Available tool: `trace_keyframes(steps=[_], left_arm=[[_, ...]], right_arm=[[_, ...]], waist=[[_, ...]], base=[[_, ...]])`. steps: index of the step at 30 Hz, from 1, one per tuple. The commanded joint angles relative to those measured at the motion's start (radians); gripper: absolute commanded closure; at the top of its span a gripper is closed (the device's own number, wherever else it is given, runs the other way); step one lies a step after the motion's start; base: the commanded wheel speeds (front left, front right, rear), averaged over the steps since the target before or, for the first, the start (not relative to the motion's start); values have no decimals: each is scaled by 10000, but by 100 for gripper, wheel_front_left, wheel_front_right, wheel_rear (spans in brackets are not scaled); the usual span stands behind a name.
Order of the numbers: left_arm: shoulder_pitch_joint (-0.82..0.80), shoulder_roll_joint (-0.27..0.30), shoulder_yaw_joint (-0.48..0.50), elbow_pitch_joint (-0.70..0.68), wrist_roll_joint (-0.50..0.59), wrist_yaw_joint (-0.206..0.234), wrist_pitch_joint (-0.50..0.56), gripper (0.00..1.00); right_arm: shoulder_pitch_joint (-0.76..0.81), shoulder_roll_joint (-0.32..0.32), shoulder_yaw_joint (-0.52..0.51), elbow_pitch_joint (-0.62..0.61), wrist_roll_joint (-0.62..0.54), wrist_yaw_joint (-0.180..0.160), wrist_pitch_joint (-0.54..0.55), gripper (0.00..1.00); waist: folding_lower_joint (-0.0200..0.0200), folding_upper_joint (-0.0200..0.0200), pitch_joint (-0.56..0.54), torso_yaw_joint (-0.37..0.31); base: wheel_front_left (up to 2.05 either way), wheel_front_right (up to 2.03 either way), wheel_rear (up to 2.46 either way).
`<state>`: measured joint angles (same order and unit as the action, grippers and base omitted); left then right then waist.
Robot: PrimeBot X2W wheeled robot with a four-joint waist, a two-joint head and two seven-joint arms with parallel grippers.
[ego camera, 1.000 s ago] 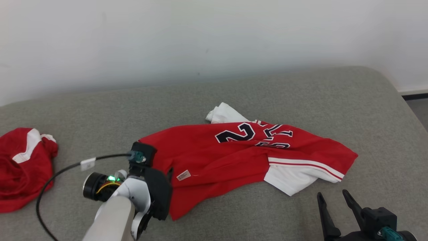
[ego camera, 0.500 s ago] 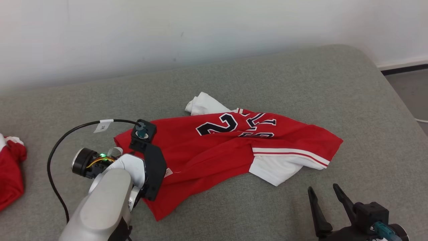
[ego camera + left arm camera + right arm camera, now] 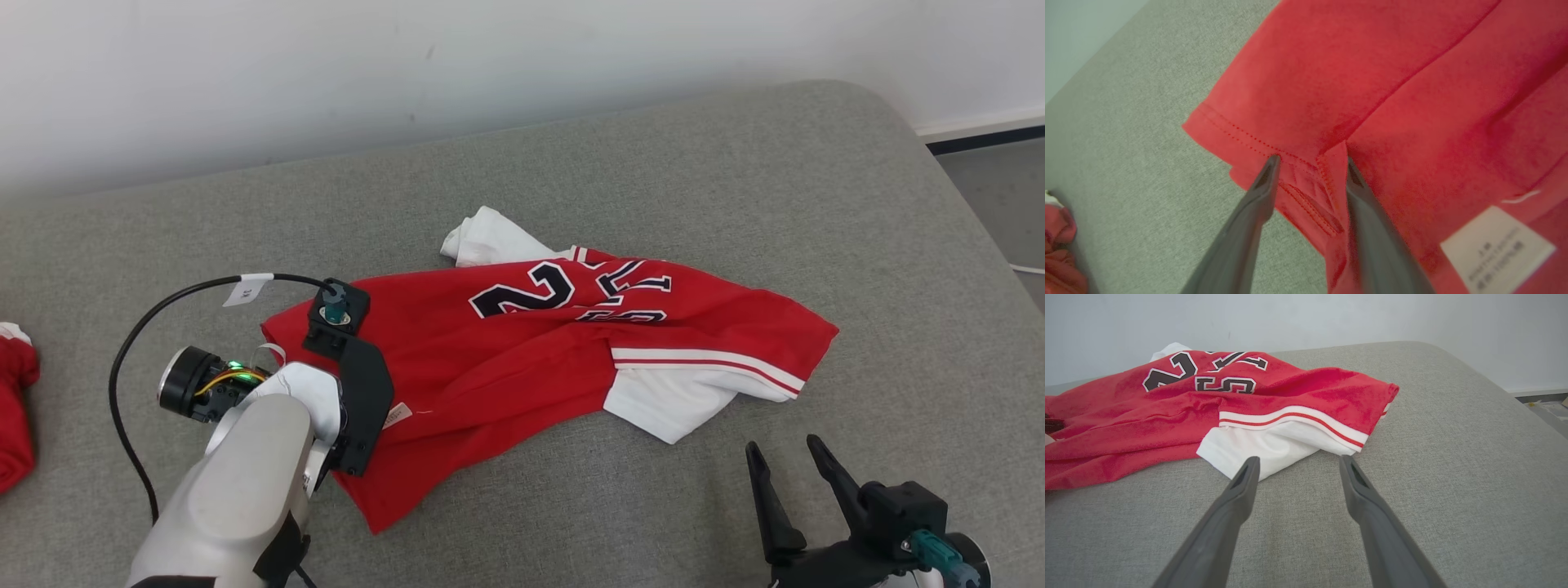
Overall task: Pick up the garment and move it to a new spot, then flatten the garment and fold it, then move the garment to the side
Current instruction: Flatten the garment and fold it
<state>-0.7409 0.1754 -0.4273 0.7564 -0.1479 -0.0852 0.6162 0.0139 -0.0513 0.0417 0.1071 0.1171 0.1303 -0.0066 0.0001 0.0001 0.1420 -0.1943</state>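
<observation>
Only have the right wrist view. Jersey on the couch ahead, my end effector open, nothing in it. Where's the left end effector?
Observer: The left end effector is down at the left corner of the jersey, straddling the stitched hem.
Operator: Closed on it?
Observer: No. In the left wrist view its fingers stand apart, with hem fabric between them.
Operator: Anything else on the couch?
Observer: Yes. A second red garment lies at the far left of the couch in the head view, apart from the jersey.
</observation>
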Motion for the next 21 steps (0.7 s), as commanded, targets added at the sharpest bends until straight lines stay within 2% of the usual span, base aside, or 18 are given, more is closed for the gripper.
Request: trace_keyframes(steps=[1, 2, 6, 9, 14, 21], left_arm=[[-62, 13, -5, 95, 9, 33, -114, 82], [-77, -6, 24, 132, -54, 30, -140, 100], [-200, -191, 196, 196, -342, 105, -357, 100], [-220, -390, 669, 70, -901, 229, -632, 100], [295, -775, 1993, -408, -2544, 342, -1058, 100], [1546, -1063, 3483, -1569, -4806, 272, -884, 100]], right_arm=[[-163, 15, 24, 11, 66, 9, -61, 0], [-166, 15, 36, 33, 85, 9, -90, 0], [-243, 14, -48, 79, 131, 9, -143, 0], [-207, 14, -128, 122, 164, 9, -165, 0], [-44, 14, -274, 188, 224, 9, -178, 0], [105, 11, -339, 202, 307, 9, -165, 0]], waist=[[-1, -1, 54, -4], [-1, -1, 74, -5], [-1, -1, 138, 76], [-1, -1, 113, 194], [-1, -1, -97, 514], [-1, -1, -478, 1037]], base=[[0, 0, 0], [0, 0, 0], [0, 0, 0], [0, 0, 0], [0, 0, 0], [0, 0, 0]])
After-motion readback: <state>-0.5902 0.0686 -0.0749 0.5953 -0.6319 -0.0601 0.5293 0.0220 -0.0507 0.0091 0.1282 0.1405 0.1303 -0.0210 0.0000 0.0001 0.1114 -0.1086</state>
